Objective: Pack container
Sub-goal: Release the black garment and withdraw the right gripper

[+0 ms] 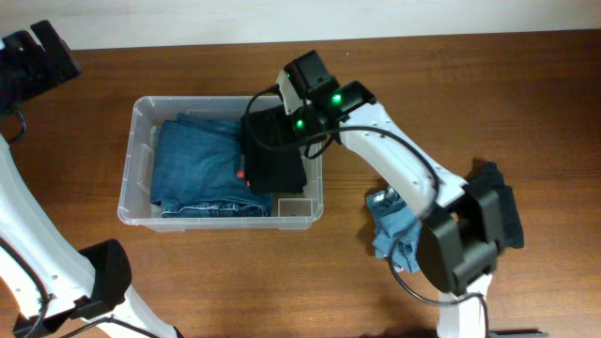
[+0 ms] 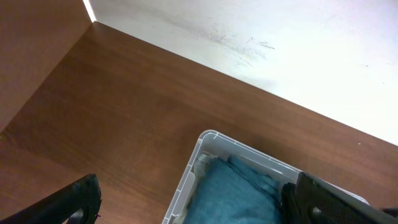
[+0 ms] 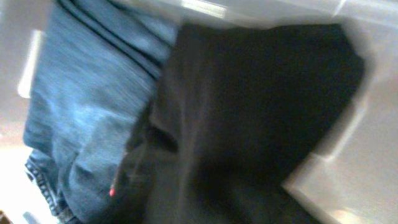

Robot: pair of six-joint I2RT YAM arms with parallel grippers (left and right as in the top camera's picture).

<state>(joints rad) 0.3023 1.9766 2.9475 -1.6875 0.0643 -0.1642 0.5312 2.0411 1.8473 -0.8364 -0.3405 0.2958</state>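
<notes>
The clear plastic container (image 1: 138, 160) stands left of the table's centre. Folded blue jeans (image 1: 197, 169) fill its left and middle. A black garment (image 1: 274, 160) lies in its right part, with a small red spot (image 1: 241, 175) at its edge. My right gripper (image 1: 282, 117) reaches into the container over the black garment. In the right wrist view the black garment (image 3: 249, 106) fills the blurred frame beside the jeans (image 3: 87, 93), and the fingers cannot be made out. My left gripper (image 1: 38, 56) is open and empty at the far left, with the container's corner (image 2: 202, 146) below it (image 2: 199, 211).
A crumpled blue-grey garment (image 1: 394, 225) and a dark navy garment (image 1: 496, 202) lie on the table right of the container, partly under my right arm. The table's back edge meets a white surface (image 2: 280, 43).
</notes>
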